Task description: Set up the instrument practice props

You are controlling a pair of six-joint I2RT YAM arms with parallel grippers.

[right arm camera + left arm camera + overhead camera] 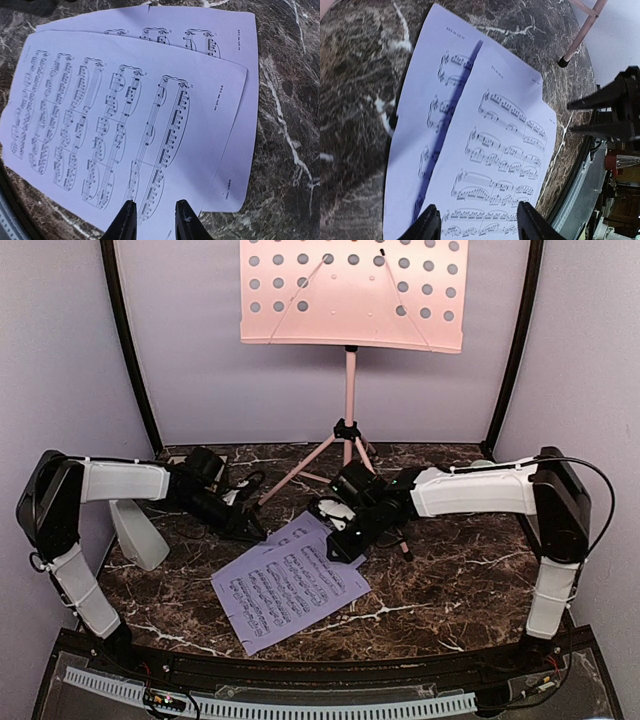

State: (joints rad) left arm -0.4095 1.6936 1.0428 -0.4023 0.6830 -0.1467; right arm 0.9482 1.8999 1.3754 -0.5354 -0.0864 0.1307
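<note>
The pink music stand [352,290] stands at the back on thin tripod legs, its perforated plate bare. Two pale lavender sheet-music pages [290,585] lie overlapping on the dark marble table. The top page [500,150] casts a shadow on the lower one [430,100]. My left gripper [252,527] is at their far left corner, and its open fingers [479,225] hover above the pages. My right gripper [335,545] hovers at the far edge, its jaws [156,220] a narrow gap apart over the top page [125,110]. The light-grey metronome [138,532] stands at the left.
One tripod foot [563,62] rests on the marble just beyond the pages. The right arm [615,110] shows dark at the edge of the left wrist view. Black frame posts and lavender walls close the back. A white cable strip [300,705] runs along the front edge.
</note>
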